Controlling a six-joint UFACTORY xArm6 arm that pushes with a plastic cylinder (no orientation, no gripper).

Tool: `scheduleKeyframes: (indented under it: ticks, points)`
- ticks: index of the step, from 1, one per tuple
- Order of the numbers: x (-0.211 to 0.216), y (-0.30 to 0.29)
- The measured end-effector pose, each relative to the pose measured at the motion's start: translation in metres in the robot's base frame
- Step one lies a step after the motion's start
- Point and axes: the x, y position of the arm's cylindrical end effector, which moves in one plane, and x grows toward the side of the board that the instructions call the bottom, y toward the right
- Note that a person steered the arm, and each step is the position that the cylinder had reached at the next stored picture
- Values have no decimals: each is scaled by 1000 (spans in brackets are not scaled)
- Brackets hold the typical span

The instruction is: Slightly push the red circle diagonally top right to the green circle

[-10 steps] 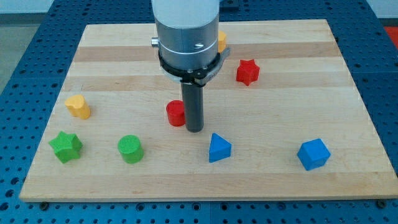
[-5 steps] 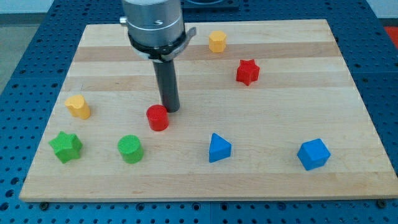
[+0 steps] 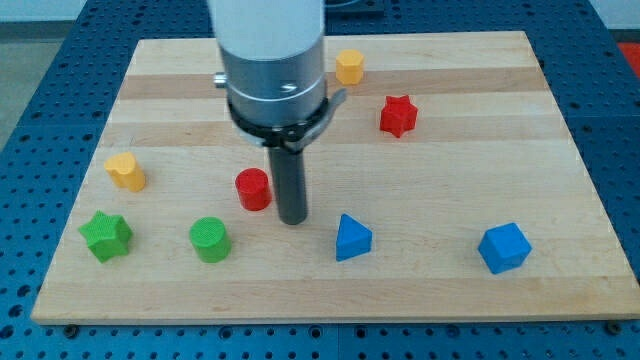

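Observation:
The red circle (image 3: 254,189) stands left of the board's middle, up and to the right of the green circle (image 3: 210,240). A small gap lies between the two. My tip (image 3: 292,218) rests on the board just to the right of the red circle and slightly below it, close beside it; I cannot tell whether it touches. The rod rises to the grey arm body (image 3: 272,70), which hides part of the board's top.
A green star (image 3: 106,236) and a yellow block (image 3: 126,172) are at the view's left. A blue triangle (image 3: 352,238) lies right of my tip. A blue cube (image 3: 503,248) is at bottom right. A red star (image 3: 397,116) and a yellow hexagon (image 3: 349,67) are at top right.
The red circle moved down and left between the first two frames and has since stayed put. My tip went from its upper right to its lower right.

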Motion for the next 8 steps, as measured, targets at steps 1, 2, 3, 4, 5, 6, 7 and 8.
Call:
scheduleKeyframes:
  ticks: [1,2,3,4,5,6,7,8]
  points:
    - [-1,-18]
    - [-18,-20]
    - [-26,-21]
    - [-23,-31]
    - [-14,-47]
    - [-14,-56]
    - [-14,-43]
    - [-11,-27]
